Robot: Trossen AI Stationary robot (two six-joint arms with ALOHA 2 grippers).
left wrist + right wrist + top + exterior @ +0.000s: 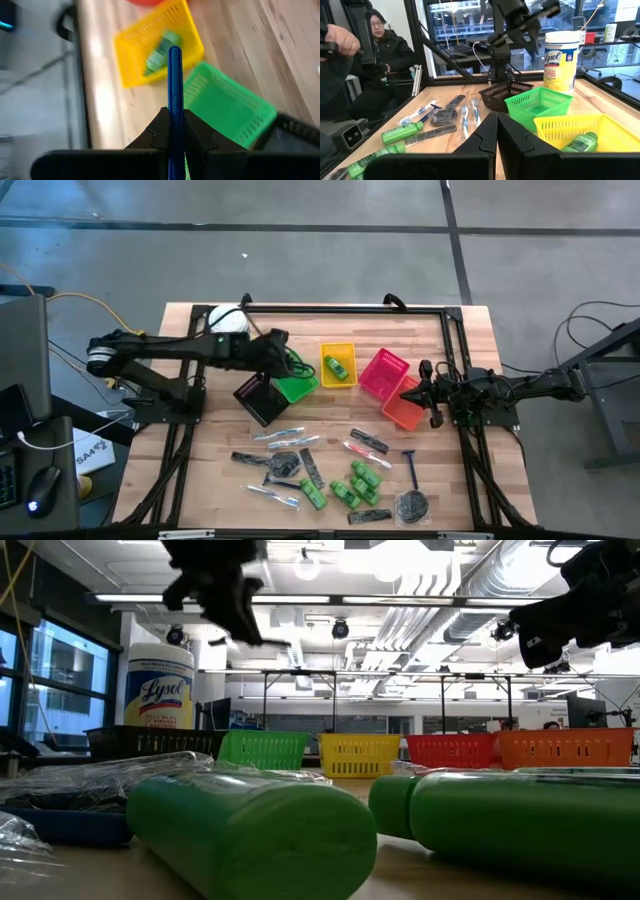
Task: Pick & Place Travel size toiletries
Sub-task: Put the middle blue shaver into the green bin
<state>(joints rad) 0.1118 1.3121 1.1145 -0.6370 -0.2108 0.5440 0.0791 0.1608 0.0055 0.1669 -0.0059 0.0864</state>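
My left gripper [174,114] is shut on a slim blue handle [174,75], high above the green basket [296,387] and the yellow basket [338,365]; it shows high up in the low view [232,595]. A green mini bottle [161,52] lies in the yellow basket. My right gripper [496,131] is shut and empty, over the orange basket [403,408]. Other toiletries lie on the table's near half: green bottles [350,485], a blue razor [410,468], dark combs [370,442] and a round dark packet [412,505]. My left gripper pinches the blue handle [174,107] between its two fingers. The handle runs along the fingers and sticks out past their tips to its free end [174,50]. It is lifted clear of the table and baskets. Its other end is out of the left wrist view.
A black basket [262,398] stands beside the green one, and a pink basket [385,370] beside the orange one. A white tub with a yellow label [561,60] stands at the far left. A black frame [340,308] borders the table. A person [375,55] sits beyond the table.
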